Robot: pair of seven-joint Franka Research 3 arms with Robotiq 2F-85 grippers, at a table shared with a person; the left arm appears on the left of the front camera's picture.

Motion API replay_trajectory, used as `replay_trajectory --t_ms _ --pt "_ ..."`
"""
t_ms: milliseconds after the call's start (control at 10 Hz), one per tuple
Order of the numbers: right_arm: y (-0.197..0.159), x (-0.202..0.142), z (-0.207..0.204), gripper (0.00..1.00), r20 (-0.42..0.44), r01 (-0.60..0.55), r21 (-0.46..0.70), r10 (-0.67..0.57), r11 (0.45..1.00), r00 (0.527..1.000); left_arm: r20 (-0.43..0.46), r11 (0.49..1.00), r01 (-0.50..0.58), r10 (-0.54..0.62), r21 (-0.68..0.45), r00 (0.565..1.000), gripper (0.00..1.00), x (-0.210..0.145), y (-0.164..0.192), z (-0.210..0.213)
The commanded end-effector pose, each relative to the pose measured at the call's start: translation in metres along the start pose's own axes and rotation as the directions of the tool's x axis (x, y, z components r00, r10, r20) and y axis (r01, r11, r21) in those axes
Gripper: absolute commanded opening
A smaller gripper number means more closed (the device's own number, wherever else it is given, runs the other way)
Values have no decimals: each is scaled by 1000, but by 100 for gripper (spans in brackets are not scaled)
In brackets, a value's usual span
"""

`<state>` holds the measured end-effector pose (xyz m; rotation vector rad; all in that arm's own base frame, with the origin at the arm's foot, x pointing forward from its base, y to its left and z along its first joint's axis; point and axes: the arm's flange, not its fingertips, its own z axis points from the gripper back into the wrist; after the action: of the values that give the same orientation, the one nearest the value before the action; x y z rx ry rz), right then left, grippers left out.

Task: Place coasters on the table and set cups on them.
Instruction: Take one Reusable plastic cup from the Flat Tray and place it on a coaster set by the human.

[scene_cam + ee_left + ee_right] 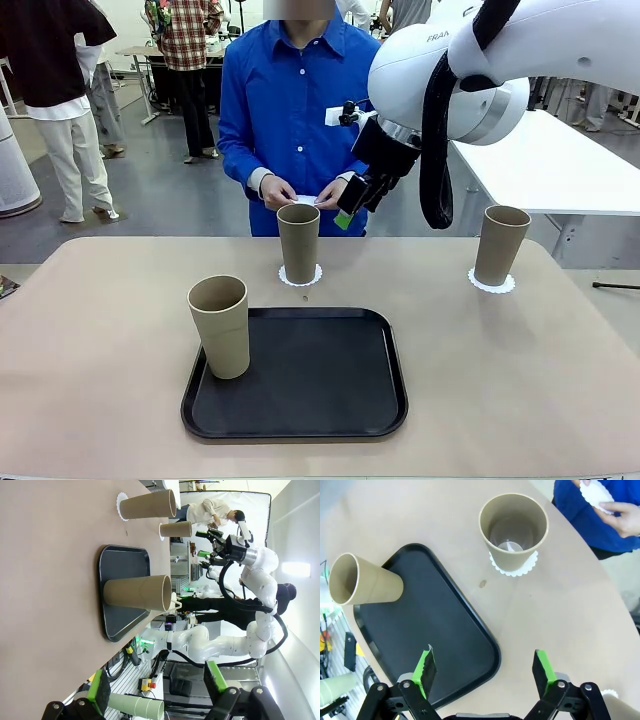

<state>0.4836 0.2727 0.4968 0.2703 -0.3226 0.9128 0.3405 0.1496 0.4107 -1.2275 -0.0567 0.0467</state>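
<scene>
I see two cups [298,243] on coasters [312,277] on the table [100,300], the third cup [220,325] waiting on the tray [300,433], and my left gripper [156,685] and right gripper [485,669] wide open, empty.

Three tall khaki-beige cups stand upright on the beige table [90,340]. The left cup [220,325] is near, on the left part of a black tray [300,370], the middle cup [298,242] is far, and the right cup [500,243] is far right. The middle coaster [300,278] and right coaster [492,286], white and scalloped, lie flat under their cups, and the third coaster [595,492] is in the person's hands [626,521], off the table.
</scene>
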Motion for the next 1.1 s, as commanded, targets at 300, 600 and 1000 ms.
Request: replay_trajectory --t_ms 300,600,1000 --pt "-48 -110 33 100 -156 367 -123 -383 922 911 3 1000 7 -7 -12 1000 100 -1 -1 2" --pt "-81 -204 42 100 -133 546 -59 -549 836 825 3 1000 7 -7 -12 1000 100 -1 -1 2" --pt "-98 -228 45 100 -144 586 -75 -590 807 794 3 1000 7 -7 -12 1000 100 -1 -1 2"
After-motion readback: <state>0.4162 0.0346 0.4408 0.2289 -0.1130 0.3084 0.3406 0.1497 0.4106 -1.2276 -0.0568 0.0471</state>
